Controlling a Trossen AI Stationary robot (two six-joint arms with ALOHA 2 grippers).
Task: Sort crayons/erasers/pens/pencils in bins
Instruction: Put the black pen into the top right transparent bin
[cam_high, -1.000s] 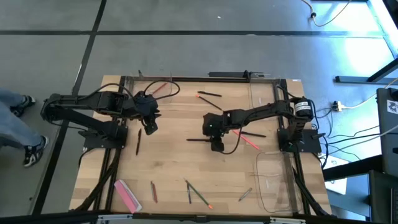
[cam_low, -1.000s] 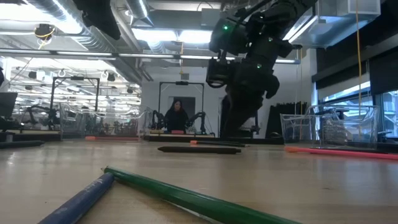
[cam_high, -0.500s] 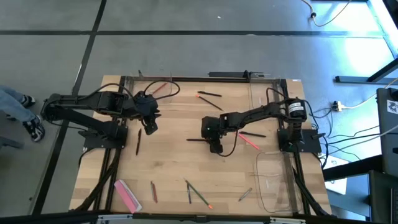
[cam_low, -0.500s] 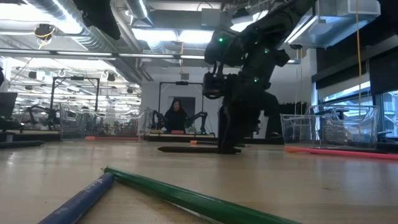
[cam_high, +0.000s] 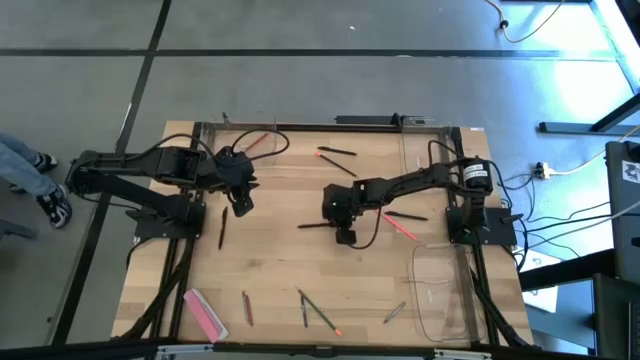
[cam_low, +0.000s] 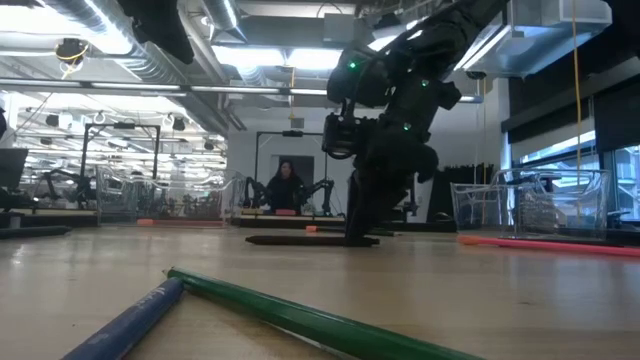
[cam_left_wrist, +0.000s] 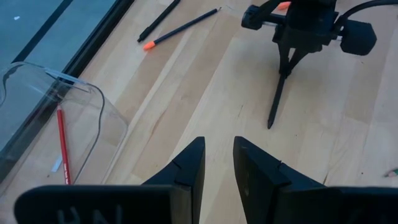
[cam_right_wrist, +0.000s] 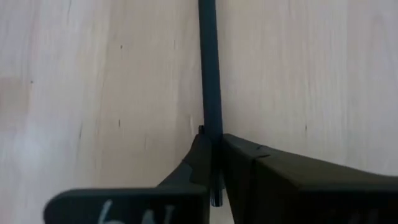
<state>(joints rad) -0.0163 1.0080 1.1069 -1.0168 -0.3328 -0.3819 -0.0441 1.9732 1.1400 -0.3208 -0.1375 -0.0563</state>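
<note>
A slim black pen (cam_high: 315, 226) lies lengthwise on the wooden table's middle. My right gripper (cam_high: 342, 232) stands over its right end, shut on it; the right wrist view shows the pen (cam_right_wrist: 209, 62) running away from the fingers. My left gripper (cam_high: 240, 205) hovers open at the far left, nothing between its fingers (cam_left_wrist: 189, 165). Beside it a clear bin (cam_high: 245, 150) holds a pink-red crayon (cam_left_wrist: 61, 140). Several thin pencils (cam_high: 305, 308) lie near the front edge. My right gripper pinches the pen near its right end (cam_right_wrist: 211, 134) between its two fingers, a short stub sticking out behind them. The fingers (cam_low: 362, 215) come from above, pointing down, across the pen. The pen (cam_low: 290, 240) lies level on the table.
A pink-red crayon (cam_high: 400, 227) and another black pen (cam_high: 405, 215) lie just right of my right gripper. Two more pens (cam_high: 337, 153) lie at the far middle. A wide pink bar (cam_high: 205, 313) sits near left. Clear bins stand at far right (cam_high: 430, 150) and near right (cam_high: 445, 295).
My right gripper has come down from above the black pen to the table, and has shut on the pen's right end. The pen has stayed on the table.
</note>
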